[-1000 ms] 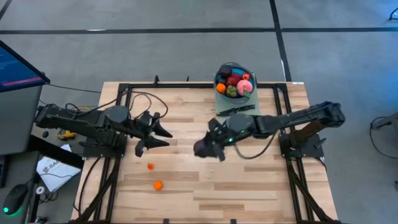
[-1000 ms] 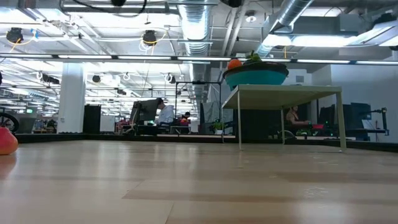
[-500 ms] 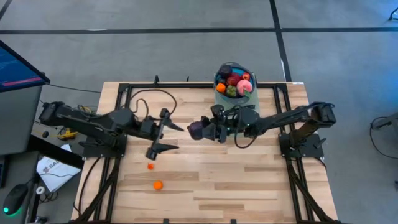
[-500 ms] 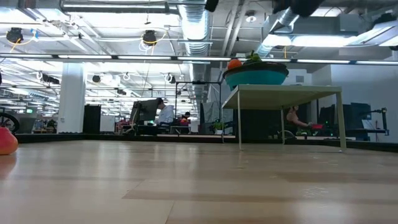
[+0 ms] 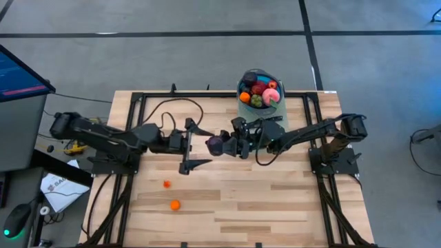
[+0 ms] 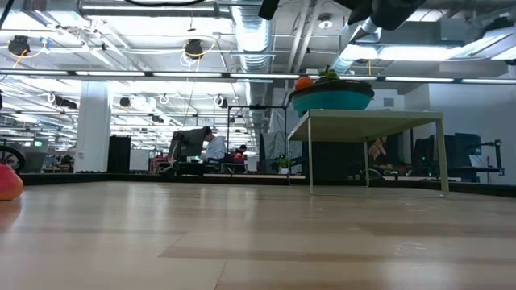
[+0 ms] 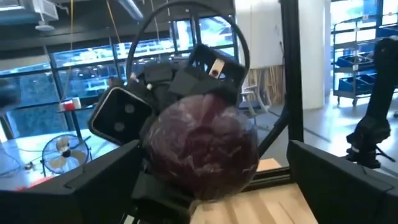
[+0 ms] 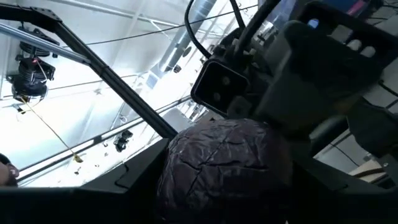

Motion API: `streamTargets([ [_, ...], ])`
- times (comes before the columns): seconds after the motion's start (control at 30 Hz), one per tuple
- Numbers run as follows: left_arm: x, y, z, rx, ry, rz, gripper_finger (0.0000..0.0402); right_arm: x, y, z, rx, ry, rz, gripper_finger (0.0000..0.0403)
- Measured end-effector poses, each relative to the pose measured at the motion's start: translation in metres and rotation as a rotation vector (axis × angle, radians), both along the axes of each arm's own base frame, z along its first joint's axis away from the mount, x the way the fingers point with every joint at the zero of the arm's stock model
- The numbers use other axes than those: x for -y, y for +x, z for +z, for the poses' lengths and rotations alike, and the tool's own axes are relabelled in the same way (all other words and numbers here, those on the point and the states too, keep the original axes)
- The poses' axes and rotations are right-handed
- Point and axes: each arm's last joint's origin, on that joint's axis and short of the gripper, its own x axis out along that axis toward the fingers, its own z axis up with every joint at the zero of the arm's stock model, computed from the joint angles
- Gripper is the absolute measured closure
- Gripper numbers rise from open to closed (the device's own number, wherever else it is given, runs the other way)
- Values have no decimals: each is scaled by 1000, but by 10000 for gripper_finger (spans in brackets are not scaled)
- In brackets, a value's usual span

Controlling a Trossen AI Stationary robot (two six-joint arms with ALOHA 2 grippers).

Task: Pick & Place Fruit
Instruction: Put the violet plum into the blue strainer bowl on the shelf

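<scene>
A dark purple fruit (image 5: pixel 215 144) is held in the air over the middle of the table by my right gripper (image 5: pixel 222 145), which is shut on it. My left gripper (image 5: pixel 205 146) is open and faces it from the table's left. In the left wrist view the purple fruit (image 7: pixel 202 148) shows between my two spread fingers, which do not touch it. A teal bowl (image 5: pixel 242 84) at the far edge holds red, pink, green and orange fruit. Two tiny orange fruits (image 5: pixel 167 184) (image 5: pixel 175 204) lie on the table near the front left. My right gripper pinches the purple fruit by its two sides (image 8: pixel 180 180) between its two fingers. The fingers come level from the table's right. The fruit is lifted clear of the table and sticks out past the fingertips toward my left gripper.
A black frame (image 5: pixel 138 96) runs along the table's far edge and both sides. In the low view a red-pink fruit (image 6: pixel 6 182) lies at the left edge and the bowl (image 6: pixel 332 98) shows far off. Bare wood lies at the front right (image 5: pixel 275 200).
My right gripper has risen with the purple fruit and carried it toward the far and left side. My left gripper has moved toward the table's right, up to the fruit, its fingers spreading wider.
</scene>
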Motion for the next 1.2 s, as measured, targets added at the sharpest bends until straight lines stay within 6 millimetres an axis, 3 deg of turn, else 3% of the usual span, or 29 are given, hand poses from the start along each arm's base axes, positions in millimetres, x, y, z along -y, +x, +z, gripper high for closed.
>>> streamTargets([
  [0.37,2,13,-9,23,-23,43,23,1,0,0,-1,4,-26,158],
  [0.93,1,12,-6,43,-42,57,105,0,1,-2,-35,37,-56,156],
  [1.03,1,12,-7,37,-59,61,104,3,2,-4,-76,90,-45,136],
  [1.2,1,13,-9,19,-54,53,102,8,4,-9,-140,98,13,60],
])
